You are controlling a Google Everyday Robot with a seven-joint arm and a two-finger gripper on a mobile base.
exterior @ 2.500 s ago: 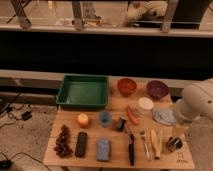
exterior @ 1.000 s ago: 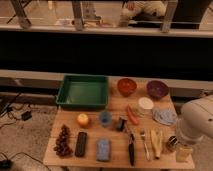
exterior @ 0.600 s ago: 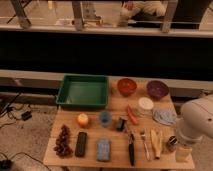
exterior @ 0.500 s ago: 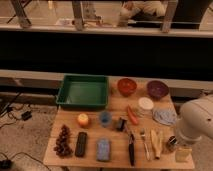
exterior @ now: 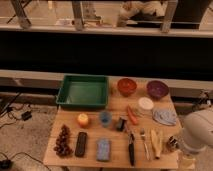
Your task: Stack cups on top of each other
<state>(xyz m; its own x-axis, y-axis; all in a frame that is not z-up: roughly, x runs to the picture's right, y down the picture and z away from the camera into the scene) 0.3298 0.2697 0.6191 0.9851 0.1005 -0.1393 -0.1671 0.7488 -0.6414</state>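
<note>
**Robot arm hangs at the table's right edge, beside one of two cups to be stacked**

From left: the light blue cup stands upright near the middle of the wooden table, between an orange and a small black object. The dark metallic cup sits well apart from it at the near right corner, just past the banana. The gripper hovers right beside that metallic cup, mostly hidden by the white arm; whether it is spread or closed cannot be told, but it is not yet holding the cup. The pick-up looks to be the step in hand. It likely calls for a square, upright grasp on the cup wall. The carry should then pass above the cutlery and carrot, ending centred over the blue cup's mouth before release.
</note>
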